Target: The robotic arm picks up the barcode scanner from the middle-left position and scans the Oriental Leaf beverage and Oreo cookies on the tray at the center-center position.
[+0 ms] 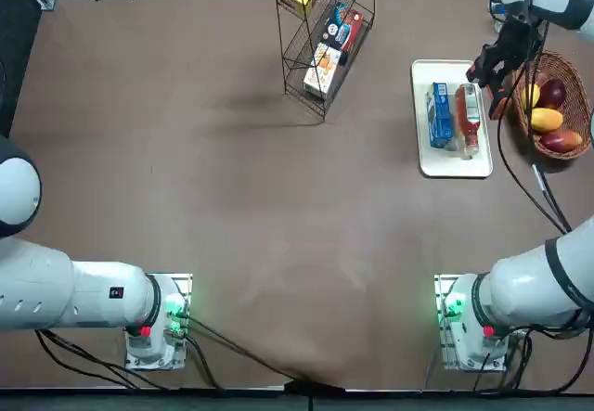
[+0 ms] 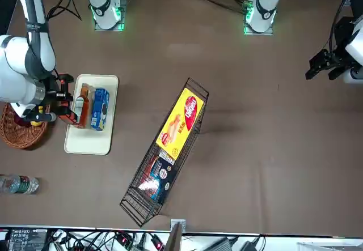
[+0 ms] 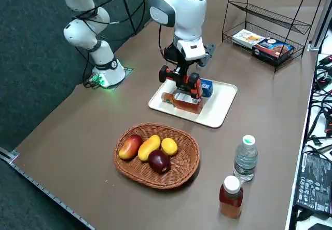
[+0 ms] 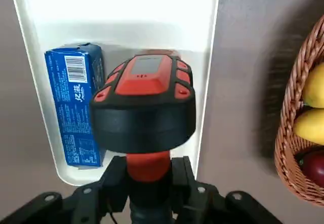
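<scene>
A round wicker basket (image 3: 155, 180) stands near the surface's right edge. Four fruits lie in it: two yellow ones (image 3: 149, 148), a red-and-yellow one (image 3: 130, 147) and a dark red one (image 3: 159, 161). Between the basket and the surface's far edge, two bottles stand upright near each other: a clear bottle (image 3: 246, 160) with a pale cap and, closer to the right edge, an orange-brown bottle (image 3: 231, 199) with a white cap. By the middle of the far edge, a black wire rack (image 2: 133, 201) stands at an angle. Its upper part holds a yellow box (image 2: 180, 123); its bottom shelf holds a white box (image 3: 248, 38) beside a dark blue-and-red box (image 3: 272, 50). Past the far edge lie tangled black cables (image 2: 93, 241) and a flat black device (image 3: 315, 183) with pale print.
</scene>
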You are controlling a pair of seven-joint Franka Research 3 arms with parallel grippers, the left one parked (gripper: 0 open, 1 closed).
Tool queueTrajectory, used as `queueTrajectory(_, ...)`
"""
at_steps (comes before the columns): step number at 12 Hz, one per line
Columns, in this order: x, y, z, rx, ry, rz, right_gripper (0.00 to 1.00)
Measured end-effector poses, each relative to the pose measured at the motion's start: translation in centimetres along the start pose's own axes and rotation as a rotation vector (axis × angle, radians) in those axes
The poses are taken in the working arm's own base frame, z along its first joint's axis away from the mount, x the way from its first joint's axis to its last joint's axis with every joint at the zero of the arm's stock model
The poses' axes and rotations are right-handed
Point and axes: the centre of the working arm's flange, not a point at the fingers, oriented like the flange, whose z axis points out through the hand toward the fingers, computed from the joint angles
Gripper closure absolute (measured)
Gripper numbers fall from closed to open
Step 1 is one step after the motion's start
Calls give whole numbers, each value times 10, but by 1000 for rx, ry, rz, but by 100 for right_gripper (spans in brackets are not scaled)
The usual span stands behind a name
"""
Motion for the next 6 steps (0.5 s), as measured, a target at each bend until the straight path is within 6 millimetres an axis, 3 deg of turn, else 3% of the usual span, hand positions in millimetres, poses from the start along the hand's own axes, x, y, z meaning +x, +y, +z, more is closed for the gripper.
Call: queueTrajectory(6, 0, -1, 0, 0, -3, -1, 57)
